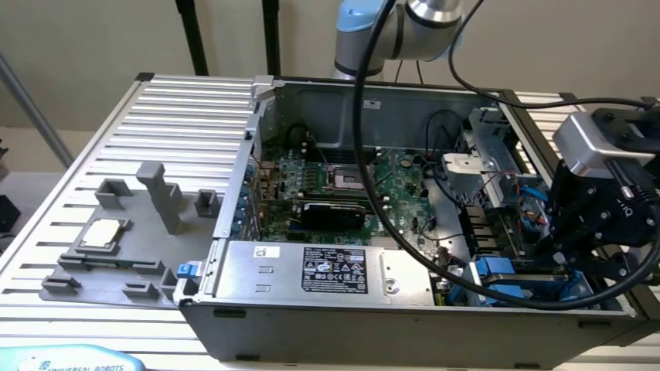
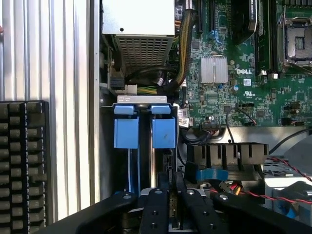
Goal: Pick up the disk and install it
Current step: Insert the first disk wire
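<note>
Black two-fingered gripper [image 2: 171, 207]: lowered inside the open grey metal computer case [image 1: 413, 321], at the case's 4 o'clock corner in the exterior view. Jaws nearly pressed together, pinching a thin upright edge between them.

Flat silver-grey metal disk in a blue plastic rail frame [image 2: 146, 131]: standing on edge in the drive bay, directly ahead of the jaws; its two blue tabs stand side by side at the far end, and its near edge runs into the jaw gap.

Green motherboard [image 2: 243, 87]: beside the bay.

Silver power supply box with black label [image 1: 320, 267]: along the case's 6 o'clock wall in the exterior view.
</note>
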